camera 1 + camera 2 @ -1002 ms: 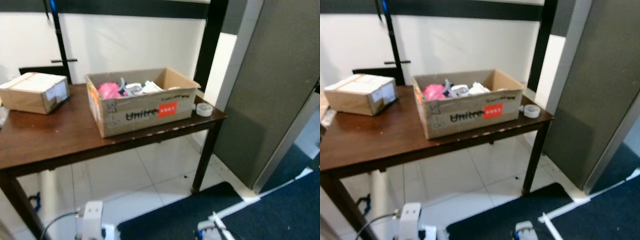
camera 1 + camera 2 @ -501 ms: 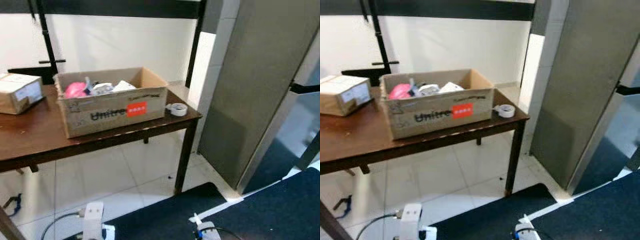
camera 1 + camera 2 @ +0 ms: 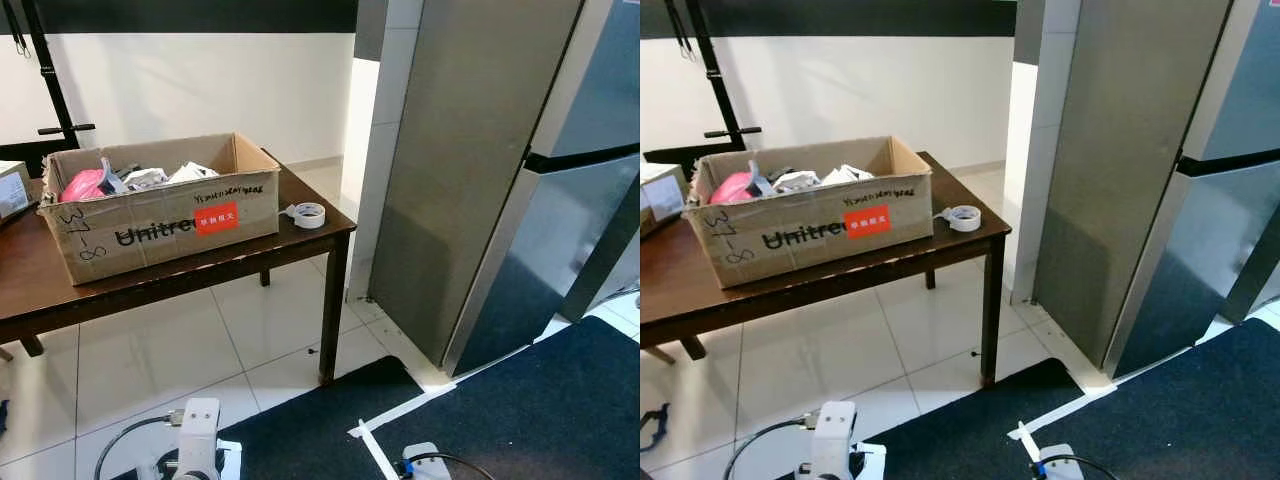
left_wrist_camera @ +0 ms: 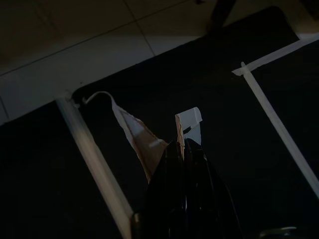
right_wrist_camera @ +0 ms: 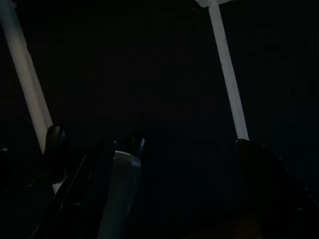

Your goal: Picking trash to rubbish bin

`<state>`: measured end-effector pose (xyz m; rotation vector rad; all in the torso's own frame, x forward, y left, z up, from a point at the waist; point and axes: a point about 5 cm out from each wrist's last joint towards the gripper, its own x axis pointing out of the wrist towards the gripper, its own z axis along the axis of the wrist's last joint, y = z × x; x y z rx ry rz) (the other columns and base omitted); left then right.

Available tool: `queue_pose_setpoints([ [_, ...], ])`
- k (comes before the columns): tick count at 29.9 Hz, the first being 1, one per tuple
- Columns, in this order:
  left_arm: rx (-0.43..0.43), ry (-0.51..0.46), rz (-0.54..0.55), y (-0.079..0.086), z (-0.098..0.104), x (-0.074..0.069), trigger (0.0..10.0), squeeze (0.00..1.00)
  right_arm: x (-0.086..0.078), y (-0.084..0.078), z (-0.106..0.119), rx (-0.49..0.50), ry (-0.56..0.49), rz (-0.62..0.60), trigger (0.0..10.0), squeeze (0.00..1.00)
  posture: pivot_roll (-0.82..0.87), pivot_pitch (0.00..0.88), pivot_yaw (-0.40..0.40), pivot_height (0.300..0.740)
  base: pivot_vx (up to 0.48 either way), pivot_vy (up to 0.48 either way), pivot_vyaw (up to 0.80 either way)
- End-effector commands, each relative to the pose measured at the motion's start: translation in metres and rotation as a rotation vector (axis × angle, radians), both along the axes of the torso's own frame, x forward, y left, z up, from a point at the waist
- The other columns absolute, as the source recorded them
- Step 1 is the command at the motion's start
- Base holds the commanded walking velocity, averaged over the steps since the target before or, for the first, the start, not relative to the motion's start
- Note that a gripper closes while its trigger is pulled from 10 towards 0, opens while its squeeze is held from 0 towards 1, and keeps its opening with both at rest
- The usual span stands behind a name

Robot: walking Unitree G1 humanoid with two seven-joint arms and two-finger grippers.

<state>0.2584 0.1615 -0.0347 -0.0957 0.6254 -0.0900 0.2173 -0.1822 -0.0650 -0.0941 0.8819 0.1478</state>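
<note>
In the left wrist view my left gripper (image 4: 183, 145) is shut on a torn scrap of tan and white paper (image 4: 142, 135), which hangs over the dark carpet (image 4: 219, 164). A white tab of that scrap (image 4: 190, 121) sticks up just past the fingertips. My right gripper (image 5: 94, 152) hangs low over the same dark carpet, deep in shade. An open cardboard box (image 3: 160, 222) with black lettering and a red label stands on a brown table (image 3: 150, 285). It holds a pink lump (image 3: 85, 185) and crumpled white bits (image 3: 190, 173).
A roll of white tape (image 3: 308, 214) lies on the table's right corner. A tall grey fridge (image 3: 500, 170) stands to the right. White tiles (image 3: 180, 350) meet a dark blue carpet (image 3: 520, 410) crossed by white tape lines (image 3: 400, 412). My own white left arm with cable (image 3: 197, 440) sits low in front.
The camera has turned to the right: the box and table now sit further left in view, the second box is nearly out of frame, and the fridge door has come into view.
</note>
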Motion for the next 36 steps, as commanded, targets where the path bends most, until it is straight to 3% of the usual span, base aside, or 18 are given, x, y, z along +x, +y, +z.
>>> queue_pose_setpoints([
  [1, 0.005, -0.006, 0.009, 0.002, 0.0, -0.0004, 10.0, 0.0, -0.0014, 0.0015, -0.0011, 0.003, 0.005, 0.001, 10.0, 0.0, -0.03, 0.01, -0.01, 0.74, 0.0, 0.48, 0.0],
  [18, 0.052, -0.02, -0.052, -0.0009, 0.0012, 0.0007, 10.0, 0.0, -0.0019, 0.0029, -0.0016, 0.007, 0.006, -0.006, 10.0, 0.0, -0.03, 0.001, 0.0, 0.74, 0.0, 0.0, 0.0],
  [29, 0.047, -0.031, -0.033, -0.001, 0.0031, 0.0031, 10.0, 0.0, -0.0008, 0.0028, -0.0008, -0.015, 0.004, 0.03, 10.0, 0.0, -0.03, 0.006, -0.002, 0.74, 0.0, 0.0, 0.0],
  [36, 0.056, -0.035, -0.04, -0.0017, 0.0034, 0.0034, 10.0, 0.0, -0.0004, 0.0015, -0.0006, -0.036, 0.006, 0.046, 10.0, 0.0, -0.03, 0.008, -0.003, 0.74, 0.0, 0.0, 0.8],
])
